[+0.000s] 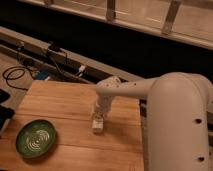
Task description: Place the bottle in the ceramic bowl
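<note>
The small whitish bottle [97, 124] lies on the wooden table [65, 102], near its middle. My gripper [101, 113] hangs from the white arm and sits right over the bottle's top, at or around its neck. The green ceramic bowl [36, 138], with pale spiral rings inside, lies at the table's front left, well apart from the bottle and gripper, and holds nothing.
My bulky white arm [175, 120] fills the right side of the view over the table's right edge. Cables and a power strip [37, 75] lie on the floor behind the table. A dark object [4, 117] sits at the table's left edge.
</note>
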Robot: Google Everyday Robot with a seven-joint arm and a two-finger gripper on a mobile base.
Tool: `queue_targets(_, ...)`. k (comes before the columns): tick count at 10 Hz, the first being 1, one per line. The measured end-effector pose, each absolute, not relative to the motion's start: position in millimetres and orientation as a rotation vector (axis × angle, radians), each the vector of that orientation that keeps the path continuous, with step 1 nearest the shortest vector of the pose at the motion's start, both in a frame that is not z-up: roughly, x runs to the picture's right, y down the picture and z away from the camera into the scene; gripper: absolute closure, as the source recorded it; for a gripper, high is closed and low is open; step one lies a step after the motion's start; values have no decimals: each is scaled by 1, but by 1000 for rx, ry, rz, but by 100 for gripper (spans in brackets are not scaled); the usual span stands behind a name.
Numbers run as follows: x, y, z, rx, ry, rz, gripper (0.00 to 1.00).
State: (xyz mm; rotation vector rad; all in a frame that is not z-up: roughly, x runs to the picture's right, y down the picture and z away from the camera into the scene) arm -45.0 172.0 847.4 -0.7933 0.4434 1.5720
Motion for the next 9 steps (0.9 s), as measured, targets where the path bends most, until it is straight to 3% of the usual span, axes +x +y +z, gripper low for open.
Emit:
queue_targets(2, -48, 172, 844, -787, 432, 1572, 99)
queue_targets(9, -98, 103, 756, -632, 228, 1482, 100)
